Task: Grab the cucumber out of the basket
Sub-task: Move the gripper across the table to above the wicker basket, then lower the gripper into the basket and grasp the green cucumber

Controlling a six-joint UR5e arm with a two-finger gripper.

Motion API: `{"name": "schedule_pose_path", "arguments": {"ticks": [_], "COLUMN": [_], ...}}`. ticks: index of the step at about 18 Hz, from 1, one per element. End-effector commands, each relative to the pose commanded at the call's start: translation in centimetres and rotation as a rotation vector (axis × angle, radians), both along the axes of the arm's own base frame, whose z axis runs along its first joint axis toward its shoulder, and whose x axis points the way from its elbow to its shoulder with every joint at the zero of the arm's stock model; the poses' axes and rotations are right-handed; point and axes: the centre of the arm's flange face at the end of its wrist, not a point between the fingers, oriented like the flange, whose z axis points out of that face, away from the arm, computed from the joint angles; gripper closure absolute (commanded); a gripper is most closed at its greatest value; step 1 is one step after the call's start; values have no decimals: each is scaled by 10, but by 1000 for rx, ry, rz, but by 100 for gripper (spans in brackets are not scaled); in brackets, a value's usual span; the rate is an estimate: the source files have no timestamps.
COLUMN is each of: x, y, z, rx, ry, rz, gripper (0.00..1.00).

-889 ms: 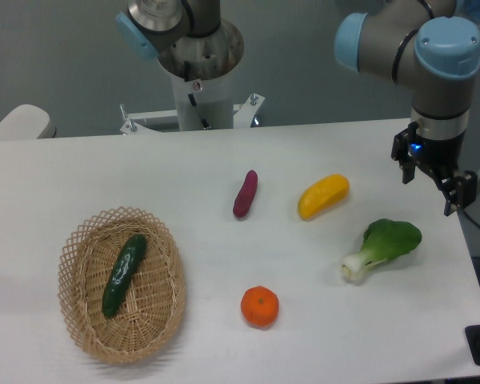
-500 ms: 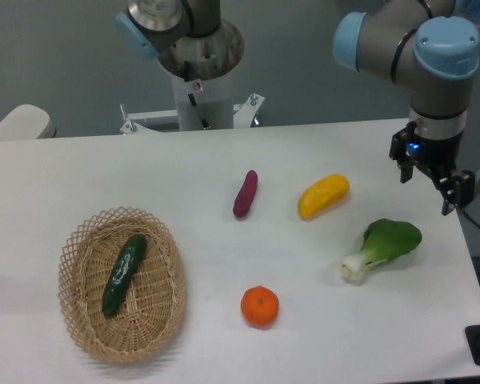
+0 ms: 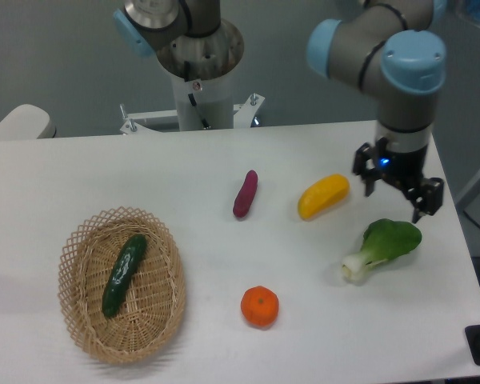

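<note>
The dark green cucumber [image 3: 123,274] lies along the inside of the oval tan wicker basket [image 3: 162,319] at the front left of the table. My gripper [image 3: 396,191] hangs at the right side of the table, far from the basket, above the gap between the yellow vegetable and the bok choy. Its two fingers stand apart and hold nothing.
A purple sweet potato [image 3: 245,194] lies mid-table. A yellow vegetable [image 3: 323,196] lies right of it. A bok choy [image 3: 382,247] lies at the right, just below the gripper. An orange [image 3: 259,306] sits in front. The robot base [image 3: 202,72] stands at the back.
The gripper has moved left, from near the table's right edge to above the bok choy and beside the yellow vegetable. The vegetables and basket have not moved.
</note>
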Motion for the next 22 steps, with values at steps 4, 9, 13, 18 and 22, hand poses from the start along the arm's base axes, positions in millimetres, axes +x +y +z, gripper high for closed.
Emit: {"name": "schedule_pose_path", "arguments": {"ticks": [4, 9, 13, 18, 22], "x": [59, 144, 201, 267, 294], "y": [35, 65, 89, 129, 152], "z": [2, -27, -36, -59, -88], "rx": [45, 27, 43, 15, -13], "ry": [-66, -152, -207, -241, -249], "rz": [179, 244, 295, 253, 222], "gripper": [0, 0, 0, 0, 0]}}
